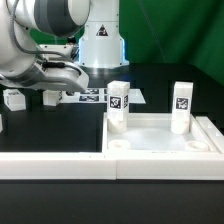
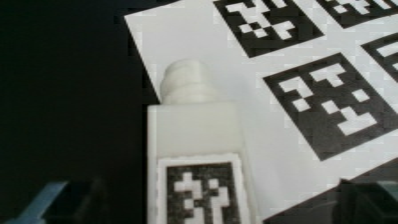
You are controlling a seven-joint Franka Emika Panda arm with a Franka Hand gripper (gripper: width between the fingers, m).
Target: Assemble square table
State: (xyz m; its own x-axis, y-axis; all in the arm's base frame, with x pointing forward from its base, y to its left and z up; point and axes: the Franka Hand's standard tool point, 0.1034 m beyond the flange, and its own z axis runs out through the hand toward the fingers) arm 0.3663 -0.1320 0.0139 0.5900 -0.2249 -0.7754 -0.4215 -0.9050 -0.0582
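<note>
White leg point(image 2: 201, 135) is lying over the marker board's point(image 2: 182, 42) nine o'clock edge in the exterior view. The gripper point(image 2: 210, 203) is hovering astride it with fingers spread wide and gripping nothing, seemingly lining up a grab.

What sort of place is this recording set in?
Probably a robotics lab test bench: a black table, a marker board, a robot arm, and tagged white legs upright on the square table top.

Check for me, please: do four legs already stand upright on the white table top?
No: only two stand on the table top, the leg at the exterior view's left and the leg at its right.
</note>
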